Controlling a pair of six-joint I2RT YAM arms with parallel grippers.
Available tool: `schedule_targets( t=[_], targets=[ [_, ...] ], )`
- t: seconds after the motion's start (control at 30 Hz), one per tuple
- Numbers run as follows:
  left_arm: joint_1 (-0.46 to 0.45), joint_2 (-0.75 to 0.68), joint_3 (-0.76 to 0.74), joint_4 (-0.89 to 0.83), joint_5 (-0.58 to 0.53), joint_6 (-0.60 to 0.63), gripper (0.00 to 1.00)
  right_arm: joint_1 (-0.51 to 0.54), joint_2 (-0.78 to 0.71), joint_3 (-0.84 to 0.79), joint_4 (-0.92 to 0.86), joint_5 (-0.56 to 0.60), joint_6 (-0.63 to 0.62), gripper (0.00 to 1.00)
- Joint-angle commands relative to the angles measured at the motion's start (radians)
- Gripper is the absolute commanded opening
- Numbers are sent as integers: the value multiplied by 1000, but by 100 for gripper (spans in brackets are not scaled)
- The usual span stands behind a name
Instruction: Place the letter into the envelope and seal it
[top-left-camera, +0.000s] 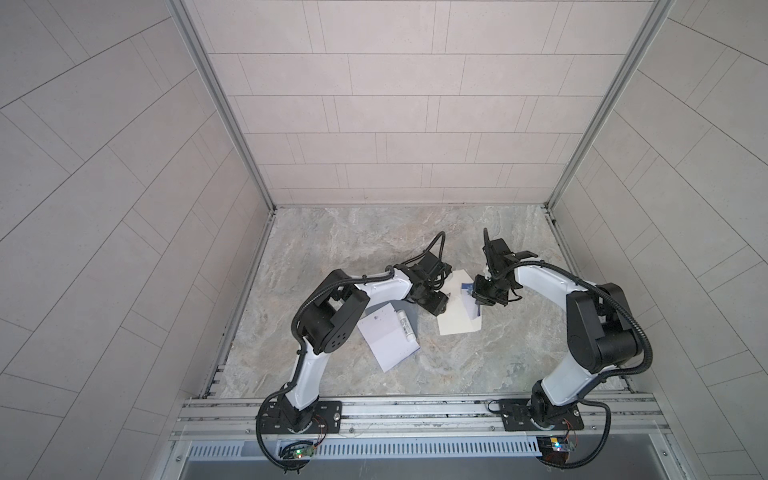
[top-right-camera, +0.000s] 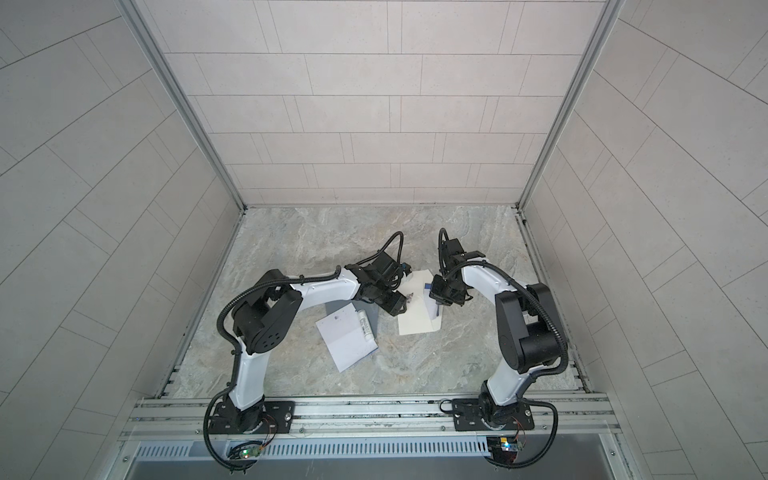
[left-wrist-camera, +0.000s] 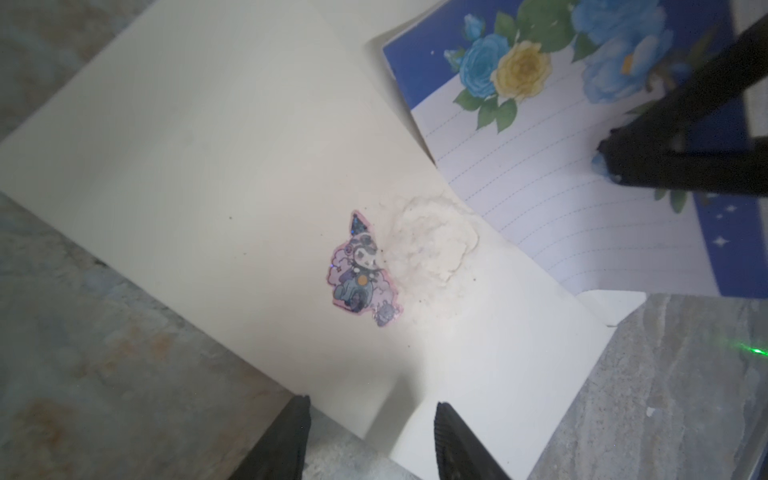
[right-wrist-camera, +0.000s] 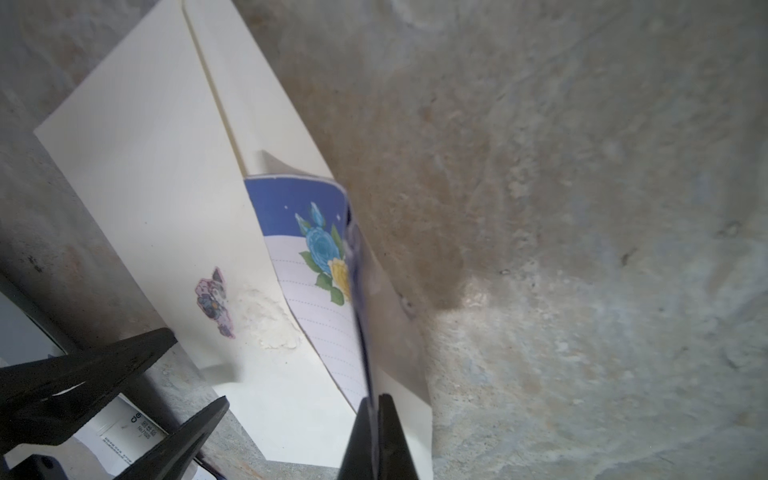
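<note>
A cream envelope (top-left-camera: 455, 322) (top-right-camera: 417, 324) lies flat on the marble table, with a small cartoon sticker (left-wrist-camera: 361, 270) and a torn patch beside it. The letter (left-wrist-camera: 540, 174) (right-wrist-camera: 320, 299), lined paper with a blue border and blue and yellow flowers, sticks partly out of the envelope's mouth. My right gripper (right-wrist-camera: 378, 399) (top-left-camera: 480, 305) is shut on the letter's edge, which stands up on edge between the fingers. My left gripper (left-wrist-camera: 370, 403) (top-left-camera: 444, 303) hangs open over the envelope's (left-wrist-camera: 208, 166) near edge, one fingertip above the table and one above the paper, nothing between them.
A white sheet (top-left-camera: 386, 338) lies left of the envelope with a white tube (top-left-camera: 405, 326) (right-wrist-camera: 124, 424) on it and a grey piece beneath. The two grippers are close together over the envelope. Tiled walls enclose the table on three sides.
</note>
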Motion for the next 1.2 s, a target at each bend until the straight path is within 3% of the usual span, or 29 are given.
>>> schedule_targets(
  t=[0.0, 0.23, 0.7, 0.93, 1.17],
  targets=[
    [-4, 108, -55, -132, -56, 16, 53, -11, -27, -15, -5, 3, 3, 0],
    [-5, 112, -54, -123, -47, 18, 53, -14, -14, -7, -5, -24, 20, 0],
    [-12, 49, -121, -19, -66, 33, 53, -13, 59, 146, -210, -12, 88, 0],
    [-12, 36, -145, 18, -48, 37, 53, -14, 100, 150, -198, -20, 107, 0],
    [-12, 42, -147, 40, -26, 34, 53, -14, 127, 139, -131, -99, 143, 0]
  ],
)
